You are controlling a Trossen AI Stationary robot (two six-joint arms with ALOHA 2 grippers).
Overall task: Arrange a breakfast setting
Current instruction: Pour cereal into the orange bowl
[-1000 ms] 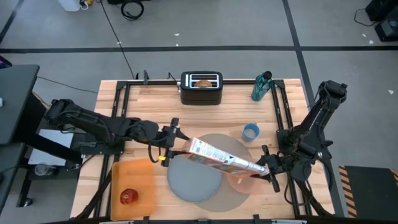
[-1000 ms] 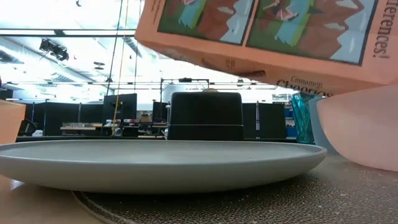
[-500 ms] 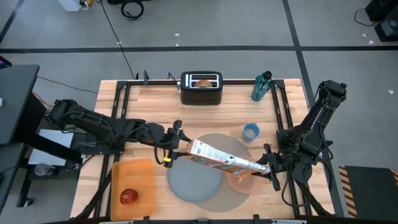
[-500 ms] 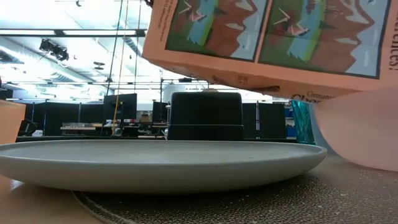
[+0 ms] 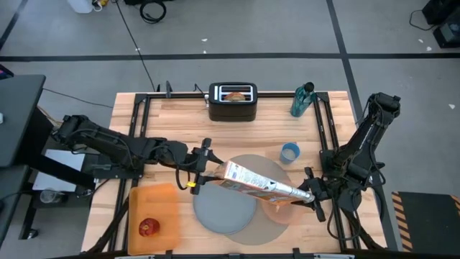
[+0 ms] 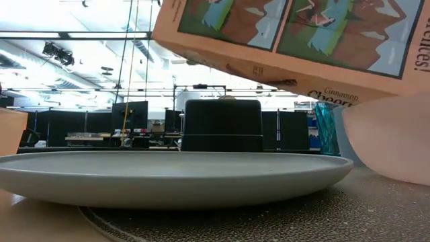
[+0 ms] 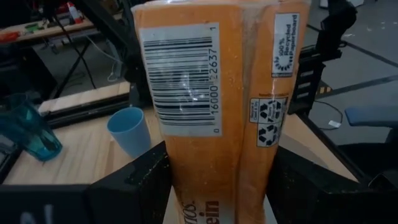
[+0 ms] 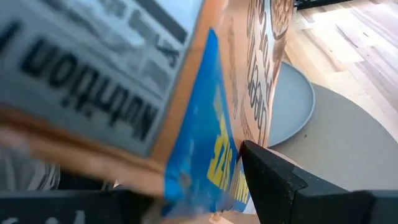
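Note:
My left gripper [image 5: 210, 171] is shut on an orange cereal box [image 5: 255, 183], which slants from the table's middle down toward the translucent pink bowl [image 5: 277, 210]. The bowl sits on the round grey mat [image 5: 262, 229], beside the blue-grey plate [image 5: 223, 208]. My right gripper [image 5: 311, 196] is at the bowl's right rim, by the box's low end; the box [image 8: 124, 81] fills its wrist view. A bagel half [image 5: 233, 93] stands in the black toaster. A red apple [image 5: 148, 228] lies on the orange board. The spoon does not show. My left gripper pinches the box between its two fingers [image 7: 134, 180], near the barcode end [image 7: 186, 143]. The fingers come level from the table's left and lie along the box. The box is lifted clear and tilted, its right end lower, over the bowl.
The black toaster [image 5: 232, 102] stands at the far edge. A teal bottle [image 5: 302, 101] is at the far right, and a small blue cup [image 5: 290, 152] stands just beyond the mat. The orange board [image 5: 154, 212] lies at the near left.
My left gripper has gone a little toward the table's right edge with the cereal box. The box stays tilted, its low end over the pink bowl.

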